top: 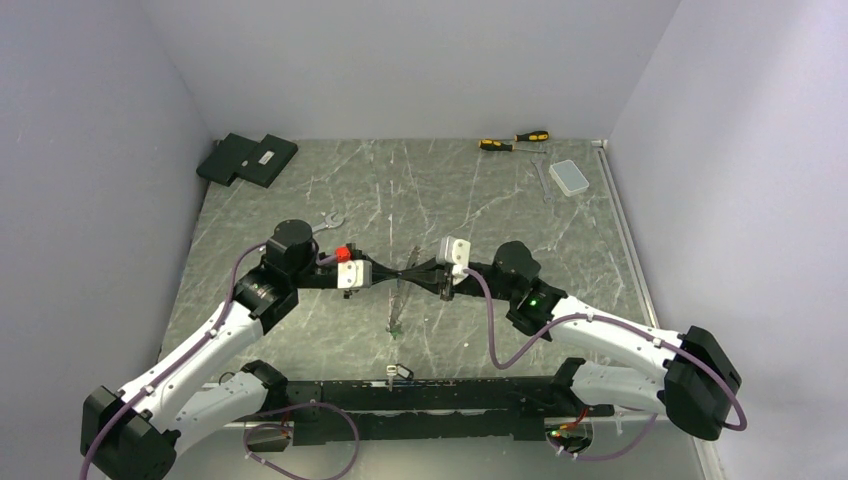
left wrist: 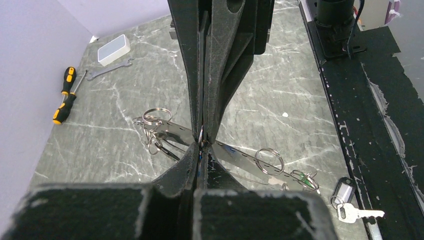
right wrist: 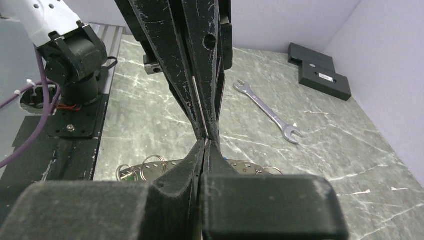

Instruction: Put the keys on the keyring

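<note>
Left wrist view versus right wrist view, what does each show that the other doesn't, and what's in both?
Only the left wrist view: two yellow-and-black screwdrivers, a small pale box with a thin wrench beside it, and a tagged silver key. Only the right wrist view: an open-ended wrench lying alone, flat black boxes in the far corner, and an arm base. Both: the left gripper and right gripper shut, tip to tip, with a perforated metal strip and split rings at their fingertips, above the table.
</note>
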Controlling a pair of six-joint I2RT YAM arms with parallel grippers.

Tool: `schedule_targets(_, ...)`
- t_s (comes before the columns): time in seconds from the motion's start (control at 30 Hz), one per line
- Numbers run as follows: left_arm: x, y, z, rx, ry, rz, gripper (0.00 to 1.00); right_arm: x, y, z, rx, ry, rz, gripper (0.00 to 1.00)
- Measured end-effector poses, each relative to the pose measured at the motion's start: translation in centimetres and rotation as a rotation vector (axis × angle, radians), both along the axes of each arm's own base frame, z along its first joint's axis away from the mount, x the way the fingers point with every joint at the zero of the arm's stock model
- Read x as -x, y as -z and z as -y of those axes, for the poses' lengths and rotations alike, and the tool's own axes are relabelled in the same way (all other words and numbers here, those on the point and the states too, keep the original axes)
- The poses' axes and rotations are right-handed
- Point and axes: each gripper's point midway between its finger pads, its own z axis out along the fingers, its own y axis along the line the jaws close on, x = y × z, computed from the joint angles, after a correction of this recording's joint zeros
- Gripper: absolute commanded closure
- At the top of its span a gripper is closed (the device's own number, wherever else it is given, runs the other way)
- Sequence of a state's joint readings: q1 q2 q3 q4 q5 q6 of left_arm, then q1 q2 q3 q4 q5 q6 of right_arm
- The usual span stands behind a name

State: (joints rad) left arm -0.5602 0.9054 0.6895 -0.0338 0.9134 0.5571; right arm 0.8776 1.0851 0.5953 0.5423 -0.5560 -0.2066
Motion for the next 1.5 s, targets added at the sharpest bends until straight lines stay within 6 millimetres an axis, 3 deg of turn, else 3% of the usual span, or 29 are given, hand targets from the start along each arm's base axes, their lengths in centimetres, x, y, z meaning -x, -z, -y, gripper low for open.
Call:
schedule_targets(0.3, 0.2, 0.5, -0.1, -0.015, -0.001, -0.023, 1.0, 0.2, 0.5, 0.0, 0.016, -0.006, -0.012, 1.0)
schedule_targets(1.27, -0.7, 1.6, -0.6, -0.077, -0.06, -0.041, 1.0, 0.5, 1.8, 1.1, 0.11, 0.021, -0.049, 0.69)
schedule_targets(1.5, -1.7, 2.0, -0.6, -0.106, -0.094, -0.056, 1.0, -0.2, 0.6, 1.0, 0.17, 0.057, -0.043, 0.64)
